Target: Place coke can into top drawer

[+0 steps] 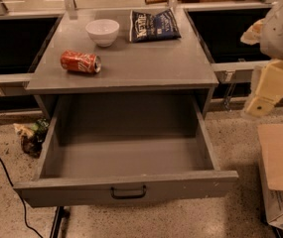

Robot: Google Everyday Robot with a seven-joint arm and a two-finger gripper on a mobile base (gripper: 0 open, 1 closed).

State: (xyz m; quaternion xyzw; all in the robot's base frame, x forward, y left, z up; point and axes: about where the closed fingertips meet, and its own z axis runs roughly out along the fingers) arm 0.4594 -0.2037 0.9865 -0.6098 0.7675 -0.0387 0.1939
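Note:
The coke can lies on its side on the left part of the grey cabinet top, its silver end pointing right. The top drawer is pulled fully open below and its grey box is empty; its front panel carries a small black bar handle. My gripper, cream-coloured under a white arm, hangs in the air off the right side of the cabinet, well away from the can and holding nothing that I can see.
A white bowl and a dark blue chip bag sit at the back of the cabinet top. A cardboard box stands on the floor at right. Some litter lies on the floor at left, next to a black cable.

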